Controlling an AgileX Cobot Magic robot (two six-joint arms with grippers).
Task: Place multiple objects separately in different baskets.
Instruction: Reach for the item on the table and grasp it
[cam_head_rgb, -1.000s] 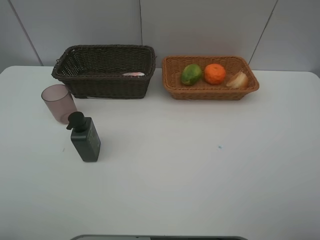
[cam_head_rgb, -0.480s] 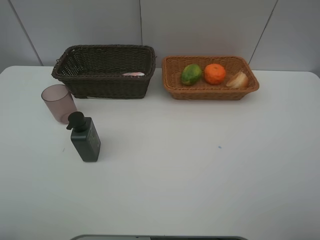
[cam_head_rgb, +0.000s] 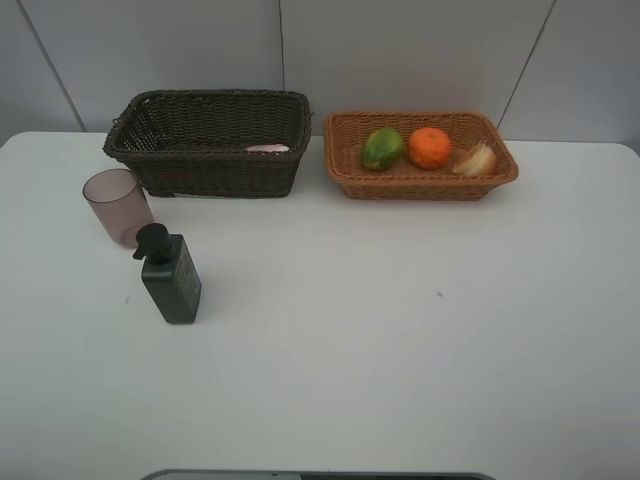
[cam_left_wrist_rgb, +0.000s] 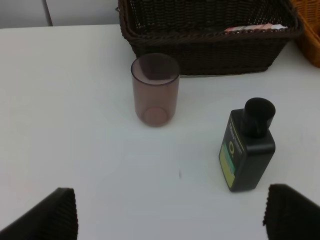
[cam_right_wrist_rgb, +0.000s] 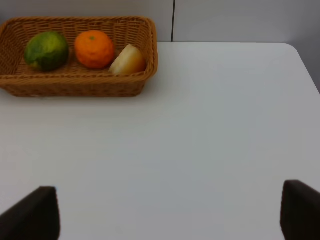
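A dark brown basket (cam_head_rgb: 200, 165) at the back left holds a pink bottle (cam_head_rgb: 267, 148), which barely shows over the rim. The tan basket (cam_head_rgb: 420, 188) to its right holds a green fruit (cam_head_rgb: 383, 148), an orange (cam_head_rgb: 430, 147) and a pale yellow wedge. In front of the dark basket stand a mauve cup (cam_head_rgb: 118, 207) and a dark grey pump bottle (cam_head_rgb: 170, 275). My left gripper (cam_left_wrist_rgb: 172, 220) is open, short of the cup (cam_left_wrist_rgb: 155, 90) and pump bottle (cam_left_wrist_rgb: 247, 150). The right gripper (cam_right_wrist_rgb: 165, 212) is open, well back from the tan basket (cam_right_wrist_rgb: 75, 90). Neither arm shows in the high view.
The white table (cam_head_rgb: 400, 330) runs wide in front of both baskets. A grey wall stands right behind them. A corner of the tan basket (cam_left_wrist_rgb: 311, 30) shows beside the dark basket (cam_left_wrist_rgb: 210, 55) in the left wrist view.
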